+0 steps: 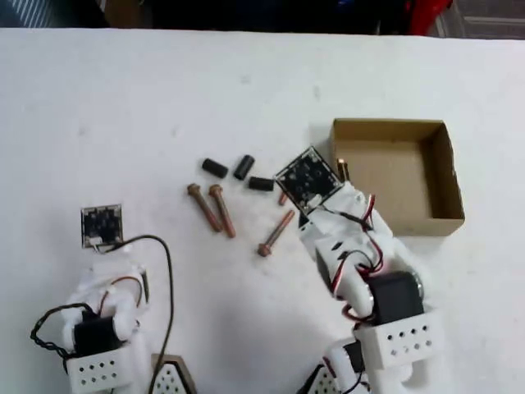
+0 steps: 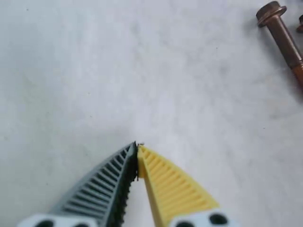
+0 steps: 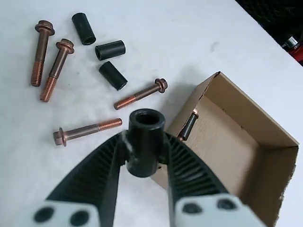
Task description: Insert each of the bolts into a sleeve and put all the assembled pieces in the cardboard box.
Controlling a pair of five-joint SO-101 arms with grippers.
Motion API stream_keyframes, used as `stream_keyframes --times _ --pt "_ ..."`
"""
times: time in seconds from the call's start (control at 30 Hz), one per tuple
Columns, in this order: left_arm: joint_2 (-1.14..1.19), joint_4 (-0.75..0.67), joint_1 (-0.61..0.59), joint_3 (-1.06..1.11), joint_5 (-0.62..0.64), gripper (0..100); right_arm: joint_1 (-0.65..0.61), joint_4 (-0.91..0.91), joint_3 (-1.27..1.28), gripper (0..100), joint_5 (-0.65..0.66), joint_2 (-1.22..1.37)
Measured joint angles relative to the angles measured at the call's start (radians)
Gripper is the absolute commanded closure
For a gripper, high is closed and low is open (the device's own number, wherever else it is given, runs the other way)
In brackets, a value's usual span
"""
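My right gripper point(image 3: 145, 140) is shut on a black sleeve point(image 3: 147, 124), held upright with its bore open, over the table just left of the cardboard box point(image 3: 236, 142). Inside the box lies one bolt in a sleeve point(image 3: 188, 125). Three loose black sleeves point(image 3: 110, 49) and several copper bolts point(image 3: 87, 131) lie on the white table beside the box. In the high view the sleeves point(image 1: 244, 167) and bolts point(image 1: 221, 210) sit left of the box point(image 1: 443, 176). My left gripper point(image 2: 137, 147) is shut and empty over bare table, with two bolts point(image 2: 284, 38) farther off.
The right arm point(image 1: 361, 263) stands at the box's front left corner, its wrist board over one bolt. The left arm point(image 1: 102, 320) stays near the table's front left, with a black cable point(image 1: 168, 271) trailing beside it.
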Motion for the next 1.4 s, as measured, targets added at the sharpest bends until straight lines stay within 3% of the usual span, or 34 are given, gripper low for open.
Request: stream_keyframes --times 0.5,1.13,1.4 --pt "0.000 0.000 0.000 0.000 0.000 98 0.000 -0.391 0.325 96.8 -0.157 -0.034" --pt "0.000 -0.020 0.000 0.000 0.000 98 0.000 -0.408 0.427 96.8 -0.157 -0.034" --pt "0.000 -0.029 0.000 0.000 0.000 98 -0.094 -0.408 0.427 98.2 -0.157 -0.051"
